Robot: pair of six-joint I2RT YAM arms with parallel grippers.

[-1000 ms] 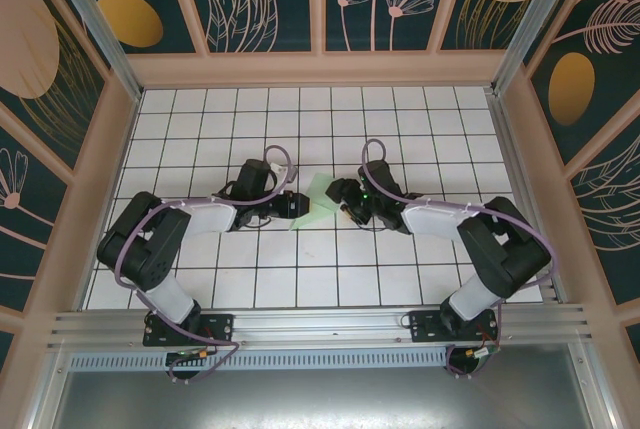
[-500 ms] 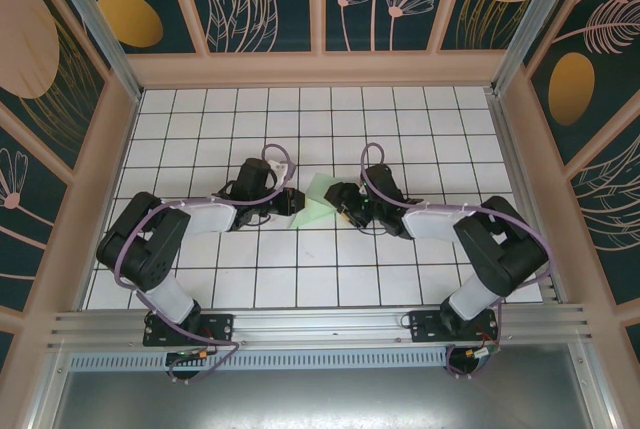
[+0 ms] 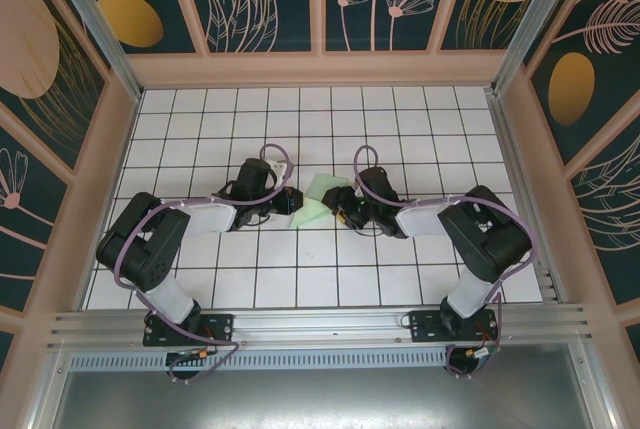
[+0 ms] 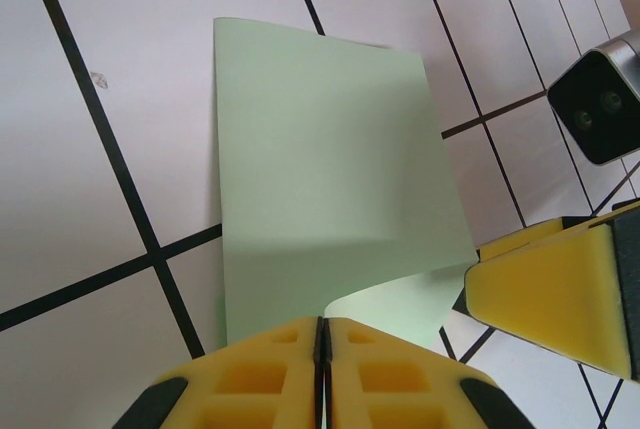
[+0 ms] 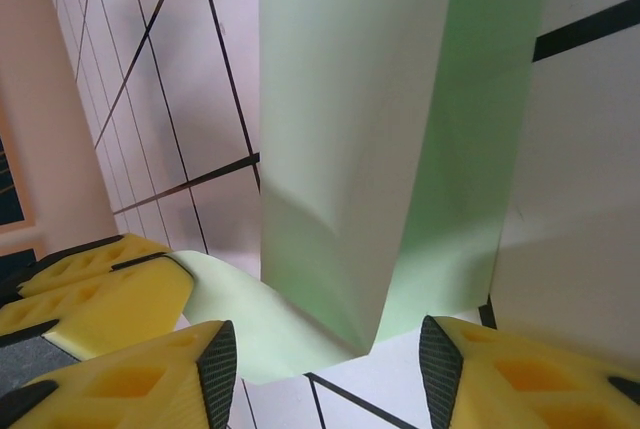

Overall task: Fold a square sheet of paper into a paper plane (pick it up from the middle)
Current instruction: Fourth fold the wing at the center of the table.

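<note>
With the square sheet of paper [image 4: 320, 179] half-curled at mid-worktop [image 3: 300, 279], I judge the first fold in hand: left jaws at its 9 o'clock pinch its edge, right jaws at 3 o'clock stand spread astride it and must next close and crease.

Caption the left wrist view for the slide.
Left gripper shut on the near edge of the square sheet of paper; right gripper's fingertip alongside, grid table beneath.
</note>
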